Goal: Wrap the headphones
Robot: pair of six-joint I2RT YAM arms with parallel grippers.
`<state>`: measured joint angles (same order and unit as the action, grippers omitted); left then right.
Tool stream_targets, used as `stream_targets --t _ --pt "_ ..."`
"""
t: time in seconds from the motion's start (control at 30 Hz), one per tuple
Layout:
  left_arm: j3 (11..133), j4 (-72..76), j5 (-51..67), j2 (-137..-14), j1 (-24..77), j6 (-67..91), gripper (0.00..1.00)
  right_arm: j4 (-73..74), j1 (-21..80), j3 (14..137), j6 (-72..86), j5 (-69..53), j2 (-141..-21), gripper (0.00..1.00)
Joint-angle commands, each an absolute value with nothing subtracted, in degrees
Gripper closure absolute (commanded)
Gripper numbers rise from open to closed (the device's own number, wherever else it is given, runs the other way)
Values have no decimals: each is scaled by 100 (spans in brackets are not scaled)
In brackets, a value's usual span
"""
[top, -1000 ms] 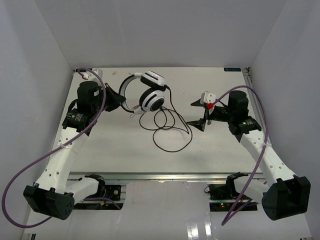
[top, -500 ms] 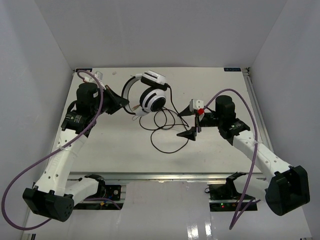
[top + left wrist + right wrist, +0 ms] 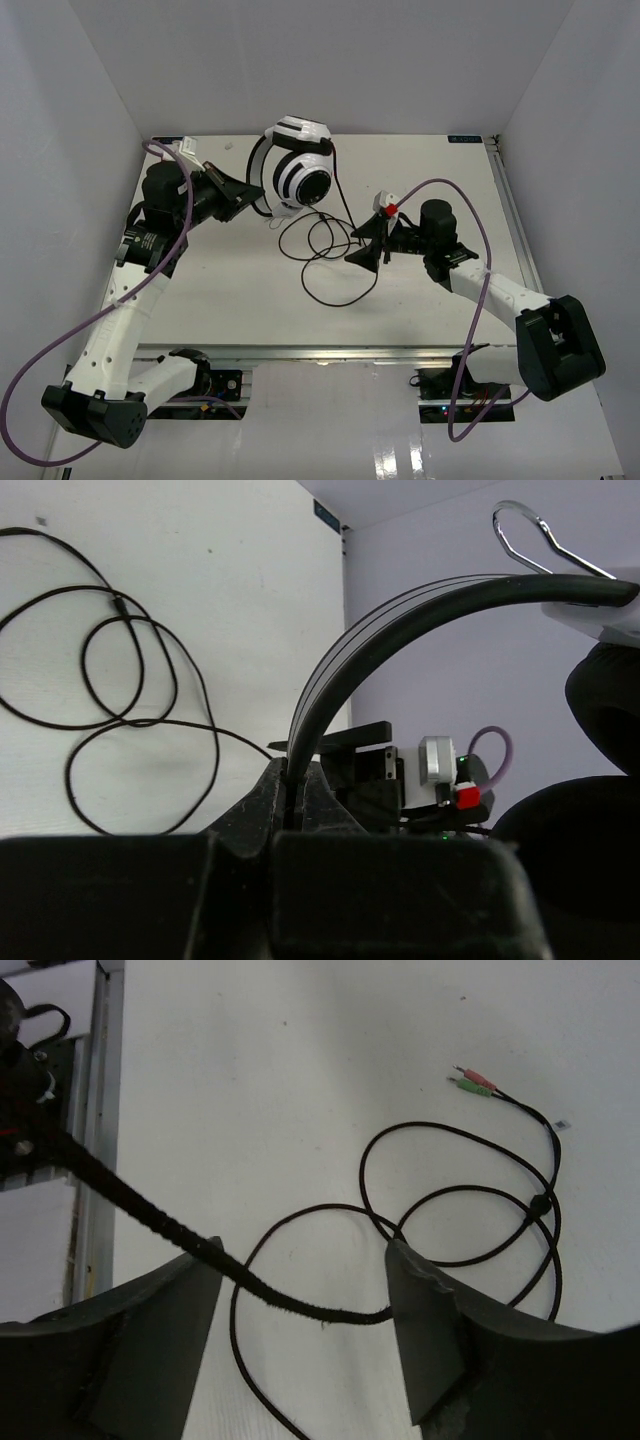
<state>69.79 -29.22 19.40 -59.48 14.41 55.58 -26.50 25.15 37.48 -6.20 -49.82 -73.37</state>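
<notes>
- Top external view: the left gripper (image 3: 252, 197) is clamped on the black headband of the headphones (image 3: 300, 172) and holds them off the table (image 3: 200, 290), ear cups to the right of the grip.
- Top external view: the cable (image 3: 336, 304) hangs from the headphones and lies in loose loops on the table directly below them.
- Top external view: the right gripper (image 3: 362, 245) is below and to the right of the headphones, at the right edge of the cable loops, with its jaws apart.
- Left wrist view: the headband (image 3: 400, 610) arches up out of the closed left gripper (image 3: 290, 800). One black ear pad (image 3: 570, 850) is at the right end of the headband. Cable (image 3: 150, 720) loops lie on the table on the opposite side.
- Right wrist view: the right gripper (image 3: 300, 1260) stands open. A thicker braided cable section (image 3: 150, 1215) crosses the gap between its fingers (image 3: 430, 1330) and ends at the inner face of one; the jaws are not closed on it.
- Right wrist view: thin cable (image 3: 450, 1200) loops lie beyond the fingers and end in two plugs (image 3: 472, 1083), one pink and one green.
</notes>
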Motion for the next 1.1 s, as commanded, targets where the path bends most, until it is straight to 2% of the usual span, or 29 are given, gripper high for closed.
stream_targets --t 0.0,0.03,0.13,0.2,0.37,0.53,0.67,0.77,0.93,1.07 --pt "7286 -2208 2178 -5828 1429 6177 100 -3898 2522 3647 -106 -5552 -7278 53" --pt "7286 -2198 2163 -5851 1424 6187 100 -3975 2522 3623 -49 -5619 -7245 66" --pt "7206 -2100 2130 -5963 1424 6265 100 -3822 2526 3719 -99 -5725 -7127 84" --pt "7132 -2020 1977 -6016 1424 6307 100 -3486 2522 3840 -281 -5650 -6990 91" --pt "7328 -1920 1480 -6276 1424 6072 100 -1712 2531 4164 -1543 -4877 -6355 92" --pt "8057 -2679 117 -7022 1441 4039 100 461 2542 5127 -3458 -2706 -5803 92" --pt "7788 -2845 -1191 -7438 1574 2456 100 938 2602 5623 -4803 -1029 -5528 92" --pt "7432 -2728 -1634 -7592 1677 1653 100 558 2635 5703 -5409 109 -5491 92" --pt "6965 -2554 -1749 -7789 2307 915 100 537 2636 6475 -5470 184 -5864 92" --pt "6770 -2388 -1706 -7788 2857 652 100 783 2632 7171 -4789 -769 -6227 92"
